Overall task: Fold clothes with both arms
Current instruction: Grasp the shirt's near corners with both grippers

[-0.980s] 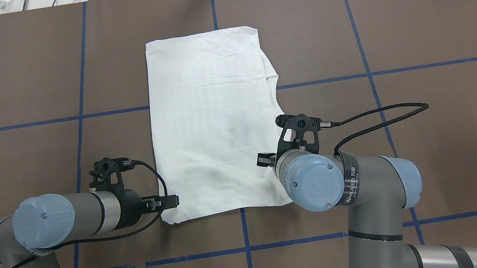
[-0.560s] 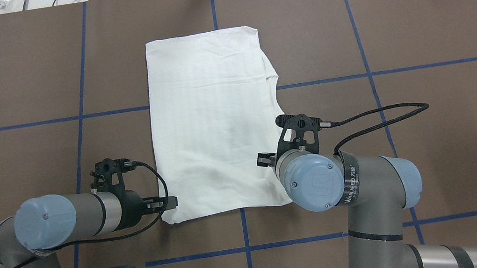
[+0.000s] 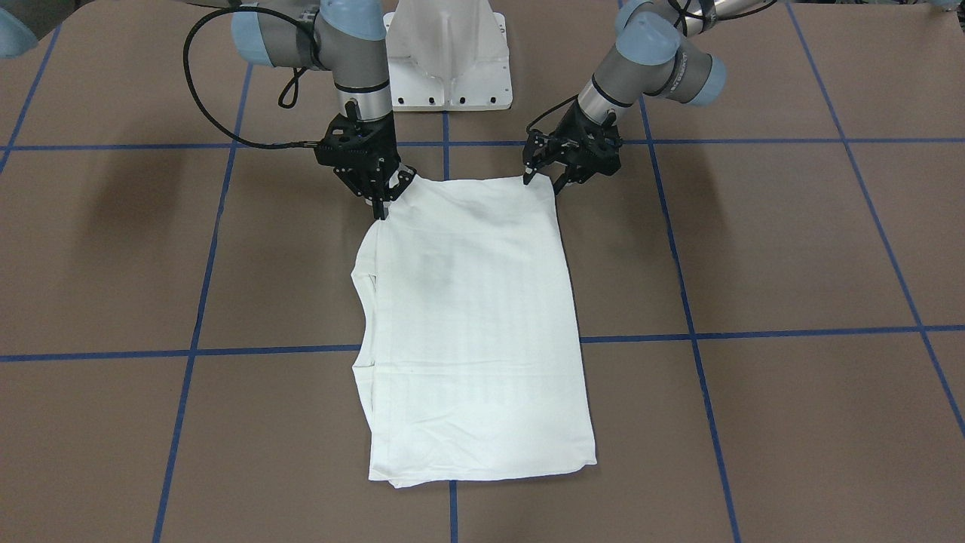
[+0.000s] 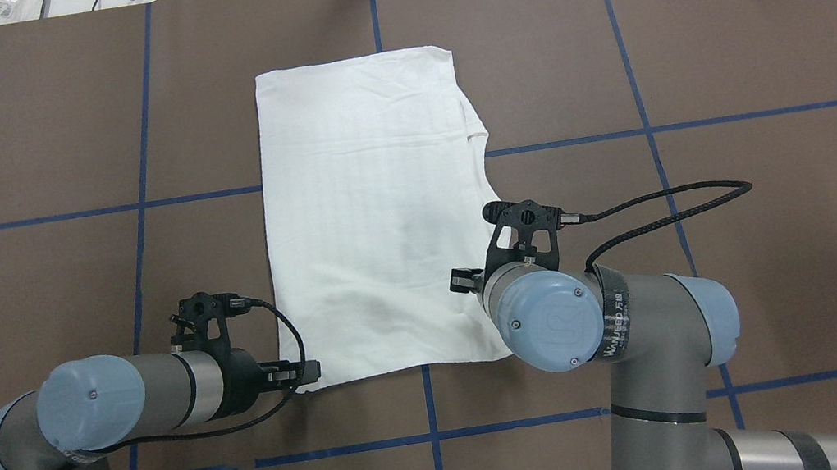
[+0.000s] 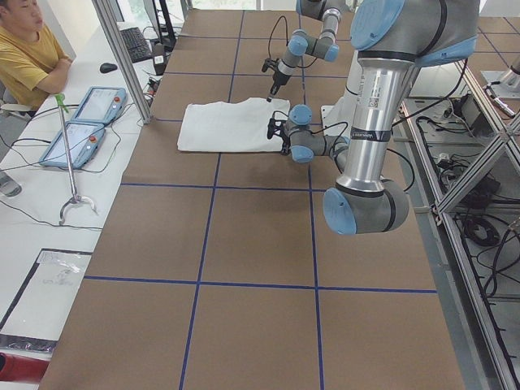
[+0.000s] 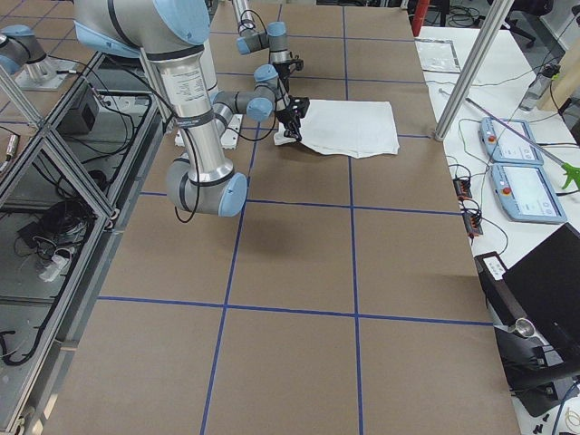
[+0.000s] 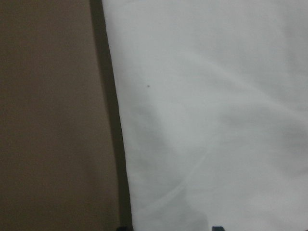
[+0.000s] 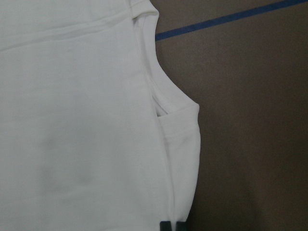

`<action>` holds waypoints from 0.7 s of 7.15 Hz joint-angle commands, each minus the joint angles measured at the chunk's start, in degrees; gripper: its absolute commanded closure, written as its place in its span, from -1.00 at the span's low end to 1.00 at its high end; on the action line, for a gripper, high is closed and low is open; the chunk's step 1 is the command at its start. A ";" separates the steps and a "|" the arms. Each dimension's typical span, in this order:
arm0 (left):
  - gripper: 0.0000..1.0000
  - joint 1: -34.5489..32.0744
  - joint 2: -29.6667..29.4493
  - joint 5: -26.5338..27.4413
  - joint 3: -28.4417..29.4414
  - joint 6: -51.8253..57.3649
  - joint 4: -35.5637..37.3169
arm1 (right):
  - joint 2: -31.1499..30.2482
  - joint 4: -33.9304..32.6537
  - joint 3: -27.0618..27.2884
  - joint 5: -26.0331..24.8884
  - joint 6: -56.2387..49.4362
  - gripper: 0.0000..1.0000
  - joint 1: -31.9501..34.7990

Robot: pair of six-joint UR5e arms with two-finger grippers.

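The white shirt [image 4: 374, 217] lies flat on the brown table, folded into a long rectangle, with a sleeve fold showing on its right edge [image 8: 178, 125]. It also shows in the front-facing view [image 3: 475, 324]. My right gripper [image 3: 381, 202] is shut on the shirt's near right corner, its fingertips [image 8: 166, 225] pressed together on the cloth edge. My left gripper [image 3: 543, 179] is open at the near left corner, low over the shirt [image 7: 216, 120]. One of its fingertips [image 7: 122, 228] is at the cloth edge and the other is over the cloth.
The white pedestal base [image 3: 448, 68] stands between the arms at the table's near edge. A black cable [image 4: 671, 205] loops out from the right wrist. Blue tape lines cross the table. An operator [image 5: 28, 57] sits beyond the far edge by two pendants [image 5: 85, 122].
My left gripper has moved a little toward the robot along the shirt's left edge, at the near left corner. The right arm and the shirt have not moved.
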 commanded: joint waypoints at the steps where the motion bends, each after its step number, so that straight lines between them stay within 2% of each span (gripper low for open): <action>1: 0.07 0.13 -0.28 0.00 -0.11 -0.09 0.00 | 0.00 0.03 0.00 0.01 0.00 1.00 0.00; 2: 0.75 0.13 -0.37 -0.09 -0.11 -0.09 0.00 | 0.00 0.03 0.09 0.01 0.00 1.00 0.00; 3: 1.00 0.13 -0.37 -0.09 -0.20 -0.09 0.00 | 0.00 0.03 0.09 0.01 0.00 1.00 0.00; 5: 1.00 0.04 -0.29 -0.18 -1.25 0.00 0.00 | -0.52 -0.06 1.22 0.01 0.00 1.00 0.17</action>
